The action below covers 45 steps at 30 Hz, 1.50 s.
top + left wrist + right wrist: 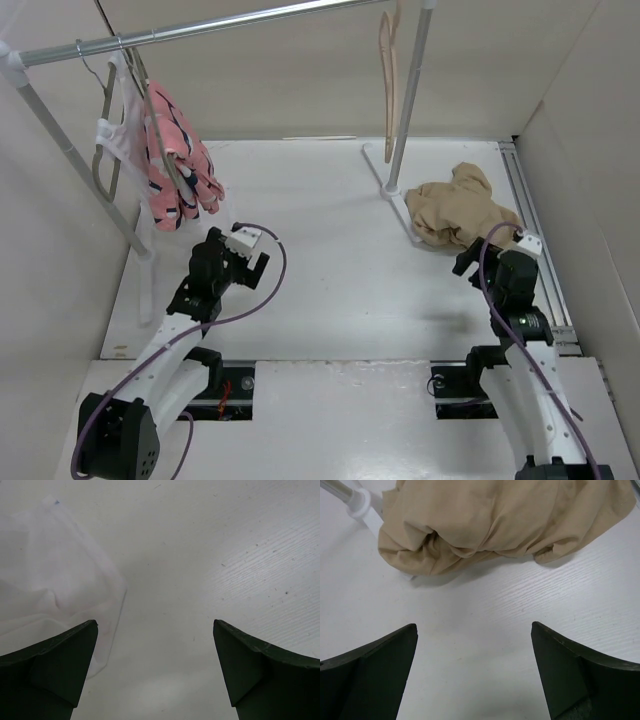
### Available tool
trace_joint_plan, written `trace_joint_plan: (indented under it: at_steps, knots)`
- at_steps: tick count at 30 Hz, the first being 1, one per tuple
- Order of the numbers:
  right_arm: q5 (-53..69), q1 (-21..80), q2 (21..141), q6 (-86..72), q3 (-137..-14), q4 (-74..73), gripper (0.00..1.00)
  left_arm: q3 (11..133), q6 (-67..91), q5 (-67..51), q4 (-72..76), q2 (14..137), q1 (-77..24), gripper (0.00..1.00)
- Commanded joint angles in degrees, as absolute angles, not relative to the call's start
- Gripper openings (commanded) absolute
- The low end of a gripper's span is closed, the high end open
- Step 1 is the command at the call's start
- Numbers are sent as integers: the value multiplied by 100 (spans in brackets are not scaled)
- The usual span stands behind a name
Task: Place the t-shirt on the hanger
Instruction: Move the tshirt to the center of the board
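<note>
The tan t-shirt [462,213] lies crumpled on the table at the right, beside the rack's right foot. It fills the top of the right wrist view [500,520]. The pale peach hanger [389,70] hangs from the rail at the top right, next to the upright pole. My right gripper [480,258] is open and empty, just short of the shirt's near edge; its dark fingers [570,670] show low in the right wrist view. My left gripper [243,262] is open and empty over bare table at the left, near the hanging garments.
A metal rail [200,30] spans the back on two poles; the right pole [410,100] stands beside the shirt. A pink patterned garment [180,160] and a white one [118,140] hang at the left. White fabric [45,580] shows in the left wrist view. Walls enclose the table.
</note>
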<state>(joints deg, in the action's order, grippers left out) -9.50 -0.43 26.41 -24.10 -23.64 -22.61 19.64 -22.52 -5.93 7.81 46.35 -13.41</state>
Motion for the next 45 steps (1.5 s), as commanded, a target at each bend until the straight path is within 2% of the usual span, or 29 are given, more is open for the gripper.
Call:
trace_joint_plan:
  at_steps: [1, 3, 6, 11, 18, 21, 23, 24, 25, 28, 29, 34, 35, 36, 38, 41, 45]
  knots:
    - [-738, -70, 3285, -1831, -2889, -1758, 100, 2285, -1995, -728, 914, 4605, -1336, 99]
    - [-686, -70, 3838, -1644, -3259, -1819, 100, 2198, -2371, -1045, 914, 4605, -1336, 99]
    - [-441, -123, 5296, -1004, -4295, -1951, 100, 2048, -3171, -1422, 783, 4605, -1336, 99]
    - [-773, -175, 7825, -230, -6385, -2672, 100, 2048, -3393, -1713, 668, 4553, -1336, 99]
    - [-485, -299, 10094, -27, -7995, -2837, 100, 2048, -3235, -2021, 536, 4378, -1336, 99]
    - [-28, -299, 10572, 35, -8218, -3102, 94, 2048, -3103, -2232, 413, 4324, -1336, 99]
    - [393, -299, 10573, 88, -7973, -2981, 85, 2048, -3164, -2381, 282, 4263, -1336, 99]
    - [526, -299, 10460, 88, -7798, -2736, 77, 2048, -3216, -2382, 281, 4263, -1336, 99]
    - [632, -299, 10250, 88, -7457, -2646, 55, 2048, -3217, -2382, 281, 4263, -1336, 99]
    - [1237, -351, 9941, 166, -7015, -2409, 24, 2048, -3217, -2382, 343, 4263, -1336, 99]
    - [1483, -352, 9671, 219, -6718, -2356, 0, 2048, -3217, -2382, 343, 4263, -1336, 99]
    - [3475, -142, 8063, 614, -5828, -1776, 0, 2048, -3217, -2382, 396, 4263, -1336, 99]
    - [4072, 112, 7459, 859, -5758, -1723, 0, 2048, -3217, -2382, 456, 4263, -1336, 99]
    - [4078, 271, 7201, 1027, -5757, -1723, 0, 2048, -3217, -2382, 457, 4263, -1336, 99]
    - [4916, 622, 6752, 1413, -5757, -2046, 0, 2048, -3165, -2382, 518, 4263, -1336, 99]
    - [5351, 1334, 6118, 1635, -5757, -2170, 0, 1995, -3085, -2382, 711, 4315, -1336, 99]
    - [5669, 1985, 6064, 1635, -5757, -2223, 0, 1942, -2892, -2382, 905, 4315, -1336, 99]
